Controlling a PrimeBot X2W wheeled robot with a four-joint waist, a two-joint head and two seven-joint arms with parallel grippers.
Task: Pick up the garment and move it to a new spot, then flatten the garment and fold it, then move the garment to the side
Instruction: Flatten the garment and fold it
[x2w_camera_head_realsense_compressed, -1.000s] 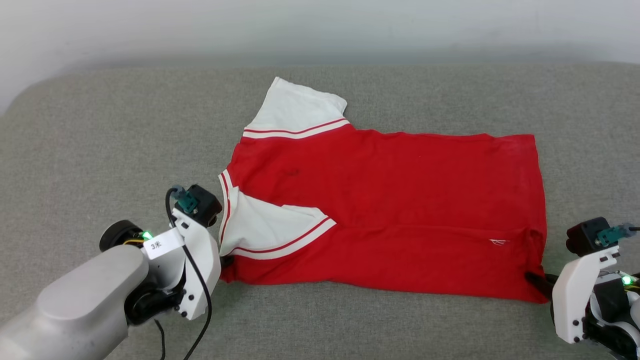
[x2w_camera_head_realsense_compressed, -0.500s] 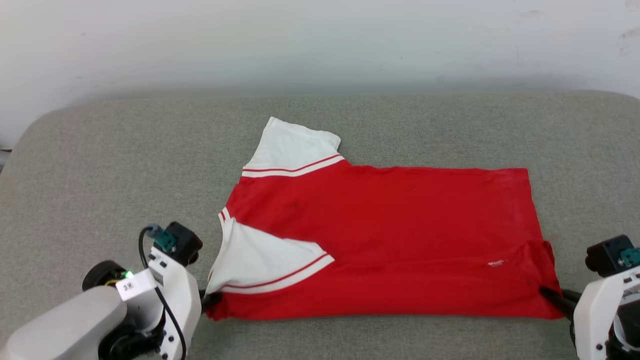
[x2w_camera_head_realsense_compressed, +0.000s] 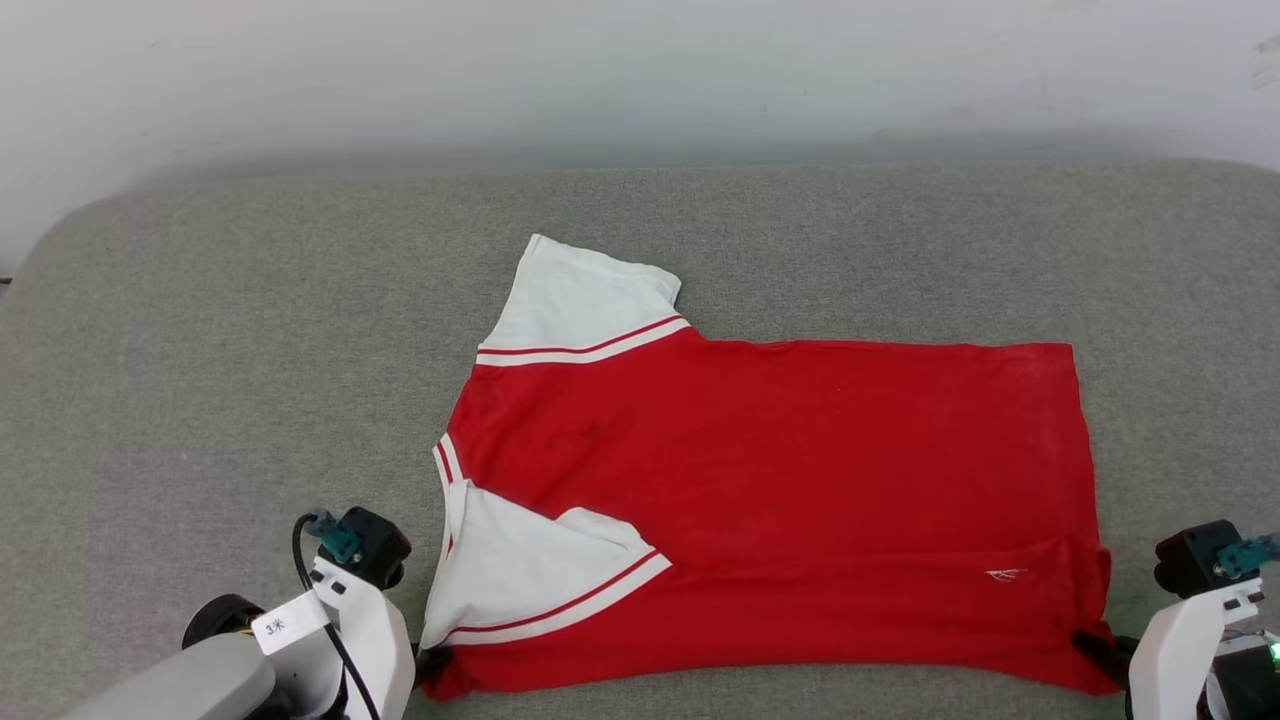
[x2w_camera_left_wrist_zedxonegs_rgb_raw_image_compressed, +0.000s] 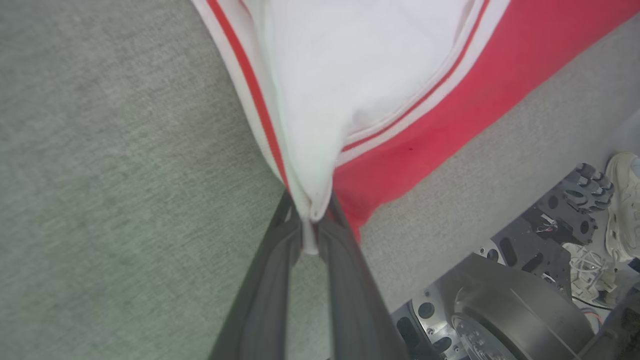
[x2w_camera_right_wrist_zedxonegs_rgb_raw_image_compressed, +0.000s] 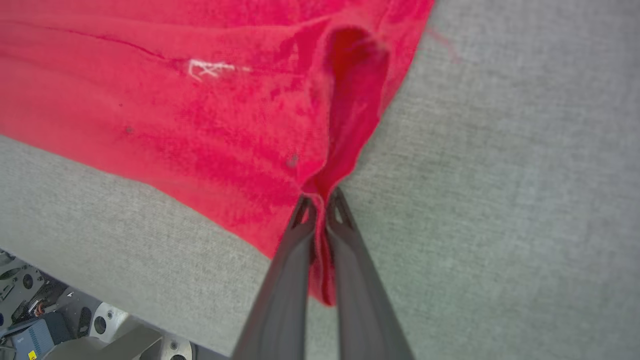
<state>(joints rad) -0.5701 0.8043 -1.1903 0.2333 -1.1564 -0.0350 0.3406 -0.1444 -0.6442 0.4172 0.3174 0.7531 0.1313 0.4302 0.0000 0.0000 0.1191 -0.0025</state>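
Garment lies spread flat on the grey cushion, its near hem close to the cushion's front edge. Left fingers clenched on the white-sleeve corner, right fingers clenched on the red hem corner. Bare cushion to the left, right and beyond, up to the wall

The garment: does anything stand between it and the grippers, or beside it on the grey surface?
Nothing visible does. The left gripper and the right gripper each pinch a near corner of the garment, and no other object lies on the grey surface beside it.
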